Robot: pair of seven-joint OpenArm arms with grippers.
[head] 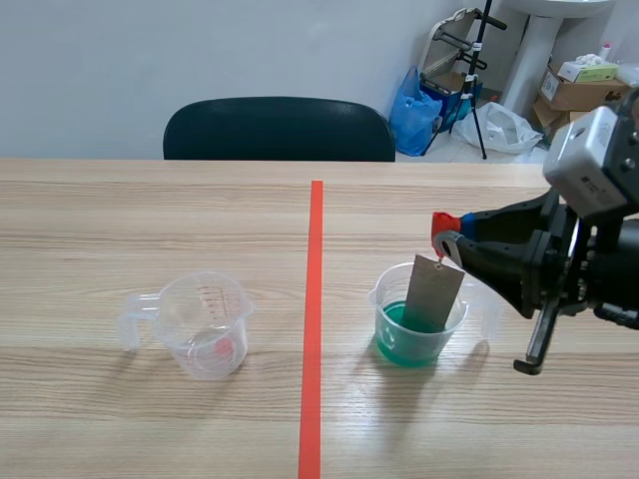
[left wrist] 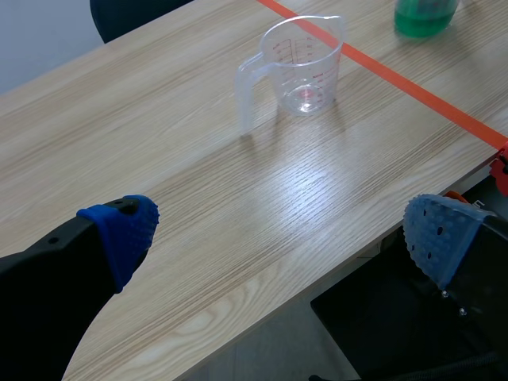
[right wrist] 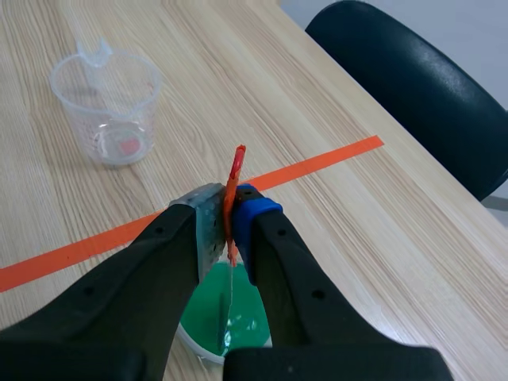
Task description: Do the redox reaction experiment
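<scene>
R gripper tight on red clip, metal plate in green-liq. beaker.

Right jaws pinch a red tab above a cup of green liquid, clear beaker beyond.

Bench: pale wood-grain top, with one orange-red tape line down the middle.
Chair: dark padded back, behind the far edge.
Wall: plain pale grey.
Far right corner: blue bag, black tripod, white plastic bag, cardboard boxes, white pedestal.
</scene>
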